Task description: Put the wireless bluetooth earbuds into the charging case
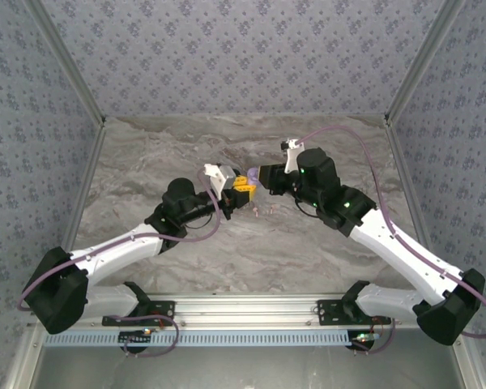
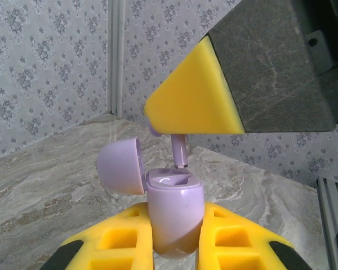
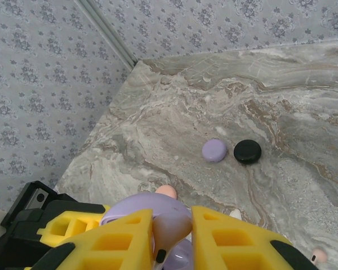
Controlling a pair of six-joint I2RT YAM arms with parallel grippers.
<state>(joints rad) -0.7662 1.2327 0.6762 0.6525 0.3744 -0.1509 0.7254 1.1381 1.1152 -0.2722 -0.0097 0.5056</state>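
Your left jaws are clamped on the open lilac charging case [image 2: 174, 216], lid [image 2: 121, 167] flipped back. Your right jaws pinch a lilac earbud [image 2: 179, 151], stem down, just above the case's opening, over the bench [image 2: 45, 169].

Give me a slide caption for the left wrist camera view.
Left gripper holds the open lilac charging case while the right gripper poises a lilac earbud over its socket.
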